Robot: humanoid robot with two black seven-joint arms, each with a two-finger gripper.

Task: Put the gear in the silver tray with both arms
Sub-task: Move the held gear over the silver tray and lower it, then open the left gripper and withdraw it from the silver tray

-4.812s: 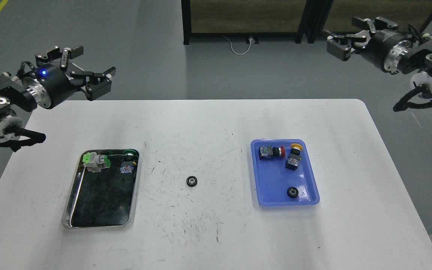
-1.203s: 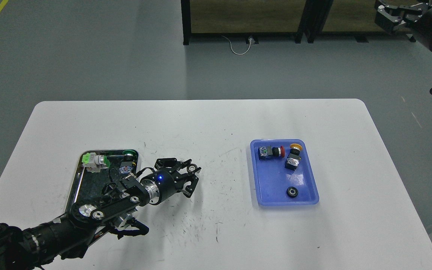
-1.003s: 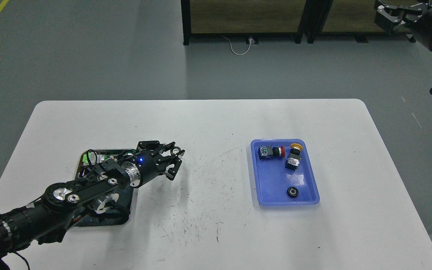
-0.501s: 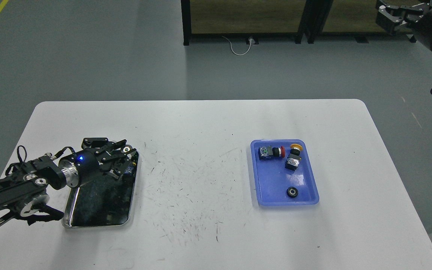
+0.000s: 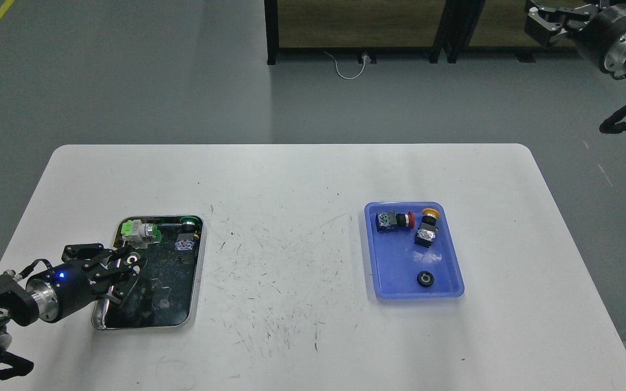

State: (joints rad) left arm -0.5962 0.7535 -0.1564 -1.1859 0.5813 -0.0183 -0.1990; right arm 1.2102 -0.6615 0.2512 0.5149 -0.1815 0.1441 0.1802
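The silver tray (image 5: 198,271) lies on the left of the white table. My left gripper (image 5: 128,266) hangs over the tray's left part, shut on a small black gear (image 5: 131,259) held at its fingertips above the dark bottom. A second black gear (image 5: 425,278) lies in the blue plastic tray (image 5: 394,290) on the right. My right gripper (image 5: 537,12) is high at the top right, far from the table; its fingers look spread, and its upper finger is cut off by the view's edge.
The far end of the silver tray holds a green and white switch (image 5: 139,231), a green button (image 5: 188,221) and a small blue-labelled block (image 5: 184,245). The blue tray holds a red button switch (image 5: 394,220) and a yellow one (image 5: 427,225).
The gear is gone from the table's middle. My left gripper has carried it left and toward me, from the tray's far right corner to its left part. The right arm moved up and right, then shifted slightly left.
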